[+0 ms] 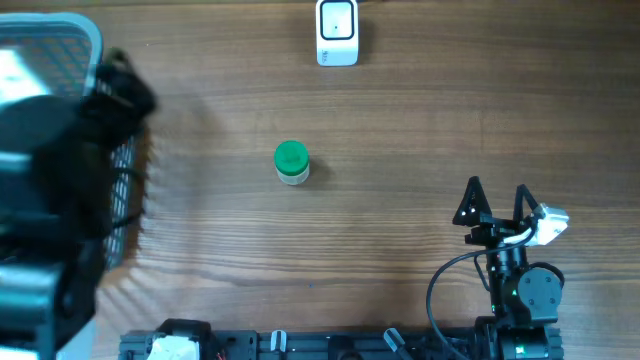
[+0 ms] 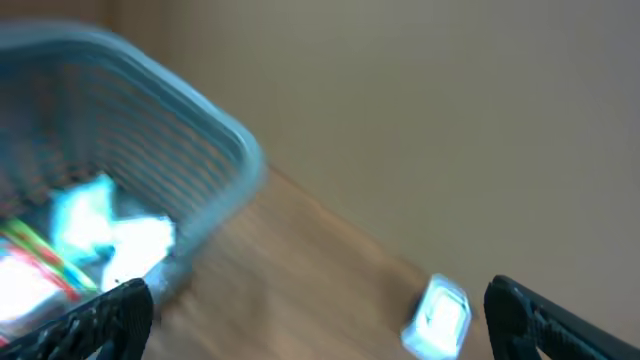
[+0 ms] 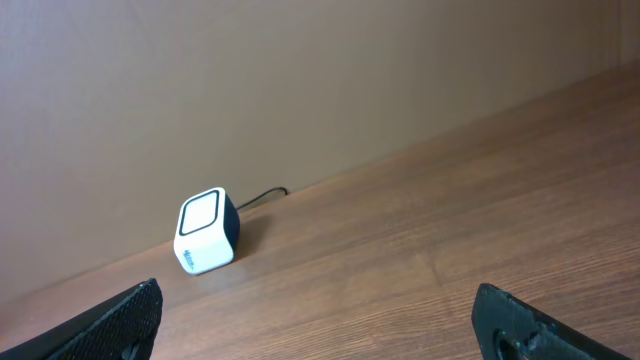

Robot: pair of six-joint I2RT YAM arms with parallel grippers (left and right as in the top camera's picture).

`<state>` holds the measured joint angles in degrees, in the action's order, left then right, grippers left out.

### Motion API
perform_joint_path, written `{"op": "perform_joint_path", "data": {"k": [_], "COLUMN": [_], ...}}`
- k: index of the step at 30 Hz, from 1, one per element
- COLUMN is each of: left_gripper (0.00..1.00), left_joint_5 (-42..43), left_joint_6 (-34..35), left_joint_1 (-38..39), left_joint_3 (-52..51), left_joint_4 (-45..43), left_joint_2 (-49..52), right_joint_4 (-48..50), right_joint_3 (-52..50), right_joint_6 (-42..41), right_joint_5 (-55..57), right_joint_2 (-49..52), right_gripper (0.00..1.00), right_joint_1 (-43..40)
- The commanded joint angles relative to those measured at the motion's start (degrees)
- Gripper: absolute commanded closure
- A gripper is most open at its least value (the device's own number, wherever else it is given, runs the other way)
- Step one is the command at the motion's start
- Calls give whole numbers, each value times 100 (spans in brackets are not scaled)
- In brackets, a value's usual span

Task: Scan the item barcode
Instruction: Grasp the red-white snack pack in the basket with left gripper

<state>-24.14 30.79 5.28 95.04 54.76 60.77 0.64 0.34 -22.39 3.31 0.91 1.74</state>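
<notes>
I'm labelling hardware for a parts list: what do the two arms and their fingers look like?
Both arms are black. The right arm has pointed triangular fingers, a white part beside the wrist and a looping black cable. The left arm is a blurred black mass; its fingers look dark.

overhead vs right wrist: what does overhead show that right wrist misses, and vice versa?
Only overhead: the green-capped bottle standing mid-table, and the basket at the left edge. Only right wrist: the wall behind the scanner, which it sees from low down and side-on. Both: the scanner, the wooden table and the right gripper, open and holding nothing.
</notes>
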Motion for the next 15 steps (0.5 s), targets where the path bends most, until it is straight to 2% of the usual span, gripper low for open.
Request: {"op": "perform_joint_path", "data": {"k": [1, 3, 8, 11, 15], "left_gripper": [0, 0, 0, 0, 0], "left_joint_5": [-76, 70, 1305, 1661, 1663], "left_joint_6": [-195, 20, 881, 890, 887], "left_joint_1": [-1298, -1947, -3759, -4240, -4275], "left_joint_3": [754, 800, 800, 798, 798], "left_joint_4": [420, 774, 1764, 1902, 1921], "left_joint_2": [361, 551, 1827, 2717, 3816], "right_joint_4": [15, 15, 15, 15, 15], "right_joint_3": [-4, -4, -4, -4, -4], "right_joint_6": [81, 79, 76, 79, 81], "right_joint_5": [101, 98, 101, 101, 101], "right_joint_2": [-7, 13, 13, 13, 13], "right_gripper": [0, 0, 0, 0, 0], "right_joint_1": [61, 94, 94, 94, 94]}}
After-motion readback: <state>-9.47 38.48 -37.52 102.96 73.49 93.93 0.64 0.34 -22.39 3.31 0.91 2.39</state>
